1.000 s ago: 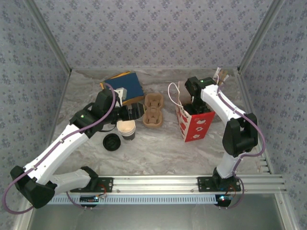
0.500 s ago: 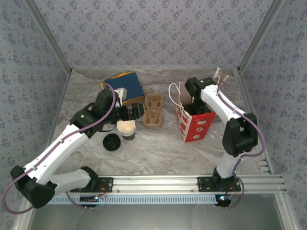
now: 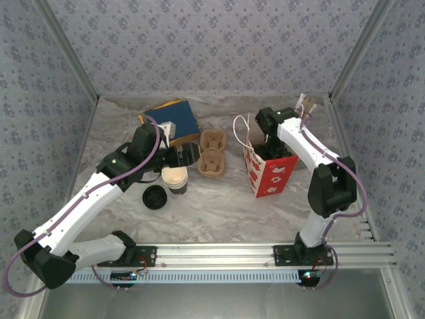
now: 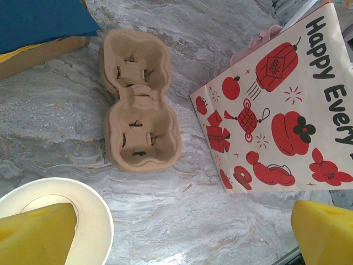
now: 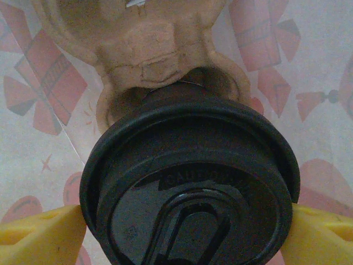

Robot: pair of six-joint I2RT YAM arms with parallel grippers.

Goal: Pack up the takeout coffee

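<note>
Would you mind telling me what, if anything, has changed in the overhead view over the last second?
Nothing visibly changed. The right gripper stays down in the red-and-white bag, its fingers against the lid of the takeout coffee; the left gripper stays open over the stack of paper cups. The cup carrier and loose lid have not shifted.

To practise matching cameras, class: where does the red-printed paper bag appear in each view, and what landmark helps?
Top external: paper bag stands right of centre.
Left wrist: right half, printed face showing.
Right wrist: its printed wall lies behind the black-lidded cup.
Landmark: cardboard cup carrier, left of the bag in the first two.
</note>
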